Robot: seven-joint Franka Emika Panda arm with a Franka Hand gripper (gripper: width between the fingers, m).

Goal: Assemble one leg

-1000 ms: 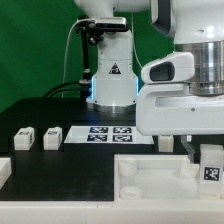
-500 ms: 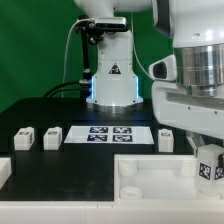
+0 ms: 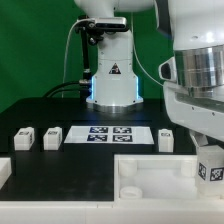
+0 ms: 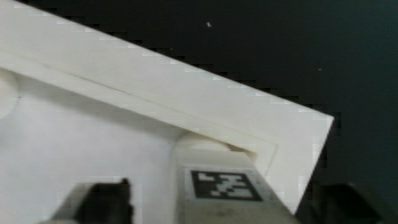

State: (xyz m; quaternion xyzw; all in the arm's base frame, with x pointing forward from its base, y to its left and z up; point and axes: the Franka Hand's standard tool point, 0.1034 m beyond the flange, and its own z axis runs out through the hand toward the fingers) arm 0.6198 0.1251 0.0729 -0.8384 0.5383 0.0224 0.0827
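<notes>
The leg point(image 3: 209, 165), a small white block with two tagged faces showing at an angle, stands upright at the near corner of the large white tray-like piece point(image 3: 150, 178), on the exterior view's right. My gripper point(image 3: 208, 150) hangs straight over it. In the wrist view the leg point(image 4: 226, 190) sits between my two dark fingers point(image 4: 103, 203), with a gap showing on each side. The jaws stand open astride the leg. The tray-like piece's raised rim point(image 4: 196, 95) runs diagonally in the wrist view.
Two more white leg blocks point(image 3: 24, 136) point(image 3: 52, 135) stand at the exterior view's left, and another point(image 3: 166, 138) right of the marker board point(image 3: 110, 134). A white part point(image 3: 4, 170) shows at the left edge. The robot base point(image 3: 110, 80) stands behind.
My wrist has turned and the hand has shifted toward the exterior view's right and slightly down. The leg has turned, with two tagged faces now showing at an angle.
</notes>
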